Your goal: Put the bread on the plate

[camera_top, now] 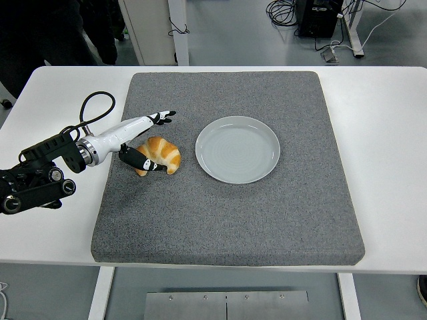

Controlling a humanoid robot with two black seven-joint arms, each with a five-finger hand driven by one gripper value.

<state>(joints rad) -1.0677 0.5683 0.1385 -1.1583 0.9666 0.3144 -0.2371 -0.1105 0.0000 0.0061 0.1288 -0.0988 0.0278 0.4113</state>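
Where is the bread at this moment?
In the head view the bread lies on the grey mat, left of the empty plate, between the fingers of the left hand.

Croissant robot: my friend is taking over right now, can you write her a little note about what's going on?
Left hand: open, fingers spread around the croissant, thumb against its near side, not gripping yet.
Right hand: not in view.
Croissant: on the grey mat, left of the plate and apart from it.
Plate: bare, in the middle of the mat.
Done: hand is at the bread.
Left: close the fingers, lift, carry right, set it on the plate.
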